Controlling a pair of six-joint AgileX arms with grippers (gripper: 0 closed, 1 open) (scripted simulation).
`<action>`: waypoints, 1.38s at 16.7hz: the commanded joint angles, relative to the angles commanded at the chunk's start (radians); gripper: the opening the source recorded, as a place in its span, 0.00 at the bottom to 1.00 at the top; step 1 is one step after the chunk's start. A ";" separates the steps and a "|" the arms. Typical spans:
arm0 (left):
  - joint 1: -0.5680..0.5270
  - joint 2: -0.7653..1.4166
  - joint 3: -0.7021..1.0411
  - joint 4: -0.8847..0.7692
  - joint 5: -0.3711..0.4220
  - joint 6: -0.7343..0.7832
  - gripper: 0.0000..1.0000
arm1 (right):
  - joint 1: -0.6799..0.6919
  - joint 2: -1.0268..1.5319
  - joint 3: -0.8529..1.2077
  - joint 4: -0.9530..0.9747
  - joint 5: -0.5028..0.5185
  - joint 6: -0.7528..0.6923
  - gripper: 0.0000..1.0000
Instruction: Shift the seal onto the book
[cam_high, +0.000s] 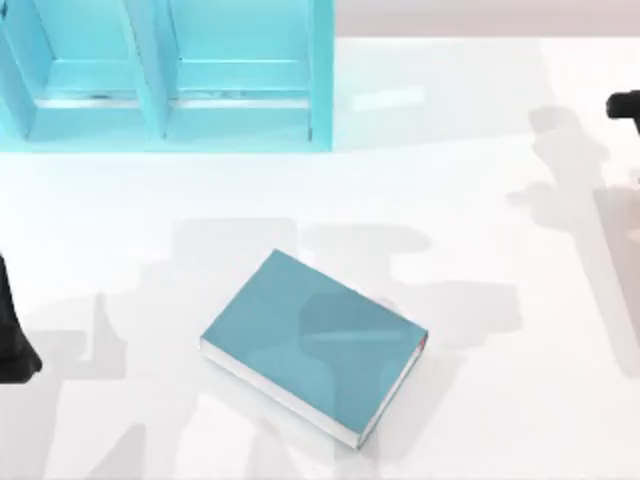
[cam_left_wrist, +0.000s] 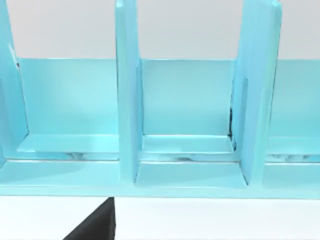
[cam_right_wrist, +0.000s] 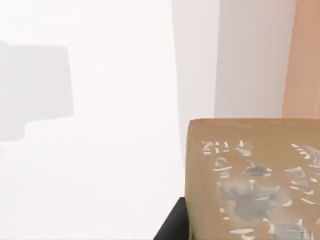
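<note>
Flat on table, book (cam_high: 315, 343) long axis diagonal.

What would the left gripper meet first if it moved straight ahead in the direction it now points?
Probably the light-blue shelf: the left wrist view faces its open compartments squarely, with bare white table in between. How far off it stands is unclear. A dark part of the left gripper shows in that view.
</note>
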 joint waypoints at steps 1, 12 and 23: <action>0.000 0.000 0.000 0.000 0.000 0.000 1.00 | 0.053 0.033 0.025 0.005 0.001 0.052 0.00; 0.000 0.000 0.000 0.000 0.000 0.000 1.00 | 0.718 0.372 0.261 0.111 0.001 0.725 0.00; 0.000 0.000 0.000 0.000 0.000 0.000 1.00 | 0.736 0.381 0.287 0.098 0.002 0.743 0.00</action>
